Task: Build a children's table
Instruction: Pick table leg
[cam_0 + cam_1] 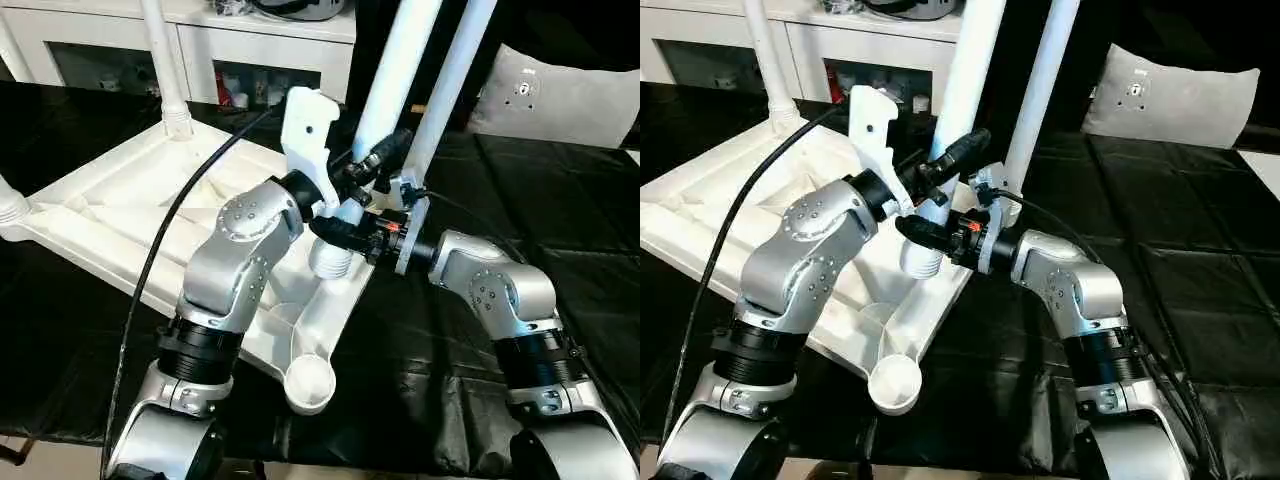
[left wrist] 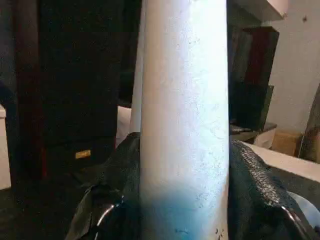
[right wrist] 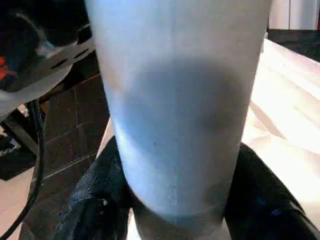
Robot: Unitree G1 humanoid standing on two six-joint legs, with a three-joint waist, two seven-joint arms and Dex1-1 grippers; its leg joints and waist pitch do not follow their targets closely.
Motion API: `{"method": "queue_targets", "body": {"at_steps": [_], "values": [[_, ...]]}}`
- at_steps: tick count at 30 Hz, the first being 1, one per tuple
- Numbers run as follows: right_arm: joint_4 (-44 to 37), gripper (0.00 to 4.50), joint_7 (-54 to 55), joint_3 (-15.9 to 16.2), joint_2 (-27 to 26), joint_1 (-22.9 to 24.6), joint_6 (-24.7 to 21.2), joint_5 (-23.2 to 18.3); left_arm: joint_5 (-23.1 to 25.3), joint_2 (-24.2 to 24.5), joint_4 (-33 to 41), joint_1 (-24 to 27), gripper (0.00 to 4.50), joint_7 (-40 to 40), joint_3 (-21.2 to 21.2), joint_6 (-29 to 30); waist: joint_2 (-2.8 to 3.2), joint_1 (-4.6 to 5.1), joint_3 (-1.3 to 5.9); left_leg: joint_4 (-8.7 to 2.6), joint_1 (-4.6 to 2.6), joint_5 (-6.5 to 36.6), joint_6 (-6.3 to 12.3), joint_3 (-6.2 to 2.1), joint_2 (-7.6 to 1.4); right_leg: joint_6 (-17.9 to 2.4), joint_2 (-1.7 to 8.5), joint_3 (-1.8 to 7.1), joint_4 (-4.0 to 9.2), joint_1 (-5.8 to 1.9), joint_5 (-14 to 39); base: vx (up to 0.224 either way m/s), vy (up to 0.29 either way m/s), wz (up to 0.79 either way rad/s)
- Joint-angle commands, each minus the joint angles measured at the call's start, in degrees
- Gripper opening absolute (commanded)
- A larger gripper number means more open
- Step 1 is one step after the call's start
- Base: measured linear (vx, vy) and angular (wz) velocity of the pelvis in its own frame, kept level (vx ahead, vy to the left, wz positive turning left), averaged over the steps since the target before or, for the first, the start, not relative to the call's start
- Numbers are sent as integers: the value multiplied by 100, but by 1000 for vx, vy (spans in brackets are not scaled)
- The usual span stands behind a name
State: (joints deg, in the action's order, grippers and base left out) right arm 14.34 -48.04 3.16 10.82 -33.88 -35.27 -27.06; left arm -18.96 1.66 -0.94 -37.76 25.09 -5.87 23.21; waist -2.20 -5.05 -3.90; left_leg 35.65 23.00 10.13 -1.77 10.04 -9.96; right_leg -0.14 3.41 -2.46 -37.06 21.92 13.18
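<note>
The leg (image 1: 390,90) I am fitting stands upright between my two claws, its threaded foot hanging free above the top (image 1: 110,200), which lies ribbed side up on the black bench (image 1: 560,200). My left claw (image 1: 372,160) grips the leg a little above the foot, fingers on either side of the shaft. My right claw (image 1: 345,232) sits just below it, fingers flanking the leg near the thread; whether it is clamped tight or only cupping I cannot tell.

To do this step well, I judge I should keep the leg square to the top, let one claw steady while the other turns, and press down lightly so the thread catches without crossing.

Just beyond my right claw rises a second leg (image 1: 455,70), close enough to crowd my wrist as it turns. A third leg (image 1: 165,60) stands at the far corner, well apart. Nearer me than both claws an empty socket (image 1: 310,382) waits. A black cable (image 1: 160,240) drapes over my left forearm. Behind the bench stands a cabinet (image 1: 250,40), and a grey cushion (image 1: 560,95) lies far off.
</note>
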Motion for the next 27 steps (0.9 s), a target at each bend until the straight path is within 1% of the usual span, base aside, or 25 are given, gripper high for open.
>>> {"method": "queue_targets", "body": {"at_steps": [1, 3, 4, 5, 6, 7, 8, 9, 10, 12, 13, 14, 17, 18, 20, 21, 22, 23, 24, 25, 26, 27], "values": [[241, 197, 204, -59, 44, -89, 52, 122, -480, -156, 356, -10, 251, 265, -32, 158, -9, 8, 434, -445, -175, 580, -99, -101, -342, -1335, 507, 263, 412, -251, -67, 0, 0, 0], [267, 195, 227, -40, 17, -98, 68, 149, -674, -174, 510, 20, 257, 438, -75, 294, -10, -3, 431, -444, -176, 577, -96, -94, -343, -1377, 515, 264, 415, -244, -55, 0, 0, 0], [294, 194, 250, -32, -9, -112, 89, 172, -884, -174, 700, 72, 268, 657, -158, 427, -6, -1, 431, -452, -176, 565, -98, -98, -351, -1409, 514, 263, 406, -243, -61, 0, 0, 0], [305, 194, 255, -29, -16, -120, 99, 182, -952, -183, 753, 86, 280, 709, -168, 472, 1, 0, 432, -451, -173, 602, -87, -95, -356, -1425, 513, 263, 409, -245, -72, 0, 0, 0], [313, 190, 257, -30, -21, -125, 109, 185, -1019, -201, 807, 101, 288, 744, -175, 507, -2, 7, 426, -454, -182, 602, -97, -93, -352, -1398, 495, 262, 413, -239, -73, 0, 0, 0], [323, 189, 259, -34, -29, -131, 117, 189, -1080, -217, 869, 119, 296, 786, -191, 553, 10, 3, 421, -455, -182, 613, -102, -94, -349, -1389, 495, 264, 418, -238, -51, 0, 0, 0], [335, 189, 264, -41, -38, -139, 122, 190, -1129, -216, 930, 133, 315, 838, -217, 610, 5, 5, 419, -457, -181, 642, -109, -91, -349, -1380, 497, 266, 422, -240, -14, 0, 0, 0], [343, 189, 268, -45, -44, -145, 125, 191, -1157, -211, 967, 140, 315, 873, -234, 648, 18, 4, 418, -460, -182, 662, -125, -93, -349, -1378, 501, 266, 421, -242, 24, 0, 0, 0], [350, 189, 275, -48, -50, -150, 129, 194, -1173, -209, 985, 144, 331, 888, -246, 675, 24, 0, 420, -461, -183, 652, -156, -95, -350, -1379, 494, 263, 424, -237, 58, 0, 0, 0], [362, 189, 289, -52, -56, -154, 151, 197, -1214, -224, 989, 145, 333, 847, -214, 689, 16, 13, 416, -463, -176, 682, -173, -91, -348, -1373, 489, 266, 428, -242, 37, 0, 0, 0], [359, 189, 307, -63, -61, -149, 166, 197, -1250, -251, 985, 141, 333, 805, -164, 693, 11, 17, 414, -463, -174, 699, -171, -87, -344, -1364, 489, 270, 431, -243, 48, 0, 0, 0], [339, 189, 371, -96, -69, -128, 208, 201, -1337, -308, 972, 115, 333, 706, -13, 679, 2, 25, 411, -463, -167, 731, -173, -88, -341, -1340, 491, 275, 438, -255, 83, 0, 0, 0], [201, 189, 561, -266, -113, -32, 520, 208, -1472, -288, 952, 63, 333, 520, 391, 597, -27, 36, 409, -467, -162, 759, -179, -93, -332, -1266, 492, 272, 456, -267, 227, 0, 0, 0], [123, 189, 701, -360, -139, 1, 571, 199, -1468, -236, 941, 52, 333, 447, 525, 555, -15, 43, 409, -466, -170, 744, -177, -93, -334, -1223, 489, 277, 458, -255, 242, 0, 0, 0], [-93, 189, 905, -478, -116, 82, 508, 211, -1426, -63, 948, 89, 333, 281, 819, 520, -17, 50, 415, -470, -184, 698, -153, -93, -337, -1196, 469, 274, 450, -249, 197, 0, 0, 0], [-204, 189, 990, -514, -91, 137, 506, 248, -1357, 55, 948, 126, 333, 191, 946, 492, -3, 49, 418, -471, -184, 650, -153, -99, -335, -1158, 459, 269, 441, -247, 130, 0, 0, 0], [-408, 189, 1159, -563, -40, 268, 530, 344, -1231, 298, 1001, 260, 333, 79, 1113, 509, 14, 45, 417, -477, -194, 629, -165, -104, -338, -1097, 444, 266, 432, -235, 85, 0, 0, 0], [-557, 189, 1276, -535, 29, 382, 582, 490, -1047, 510, 1044, 400, 333, 32, 1156, 514, 19, 45, 419, -479, -198, 606, -175, -109, -339, -1071, 442, 265, 422, -234, 47, 0, 0, 0], [-624, 189, 1325, -514, 59, 436, 619, 557, -946, 607, 1057, 473, 333, 12, 1158, 510, 35, 49, 422, -485, -200, 576, -192, -111, -340, -1025, 438, 261, 422, -232, 0, 0, 0, 0], [-844, 189, 1544, -498, 94, 615, 721, 726, -548, 929, 1042, 742, 333, -75, 1117, 494, 48, 42, 421, -485, -198, 534, -223, -111, -339, -922, 431, 264, 430, -227, -34, 0, 0, 0], [-844, 189, 1544, -498, 94, 615, 721, 726, -548, 929, 1042, 742, 333, -76, 1117, 494, 51, 50, 421, -487, -199, 556, -243, -106, -333, -907, 429, 266, 422, -225, -18, 0, 0, 0], [-1021, 189, 1837, -541, 57, 767, 769, 843, -116, 1219, 960, 1010, 333, -159, 1022, 396, 91, 48, 433, -487, -208, 603, -290, -106, -323, -896, 426, 266, 422, -215, 22, 0, 0, 0]]}}
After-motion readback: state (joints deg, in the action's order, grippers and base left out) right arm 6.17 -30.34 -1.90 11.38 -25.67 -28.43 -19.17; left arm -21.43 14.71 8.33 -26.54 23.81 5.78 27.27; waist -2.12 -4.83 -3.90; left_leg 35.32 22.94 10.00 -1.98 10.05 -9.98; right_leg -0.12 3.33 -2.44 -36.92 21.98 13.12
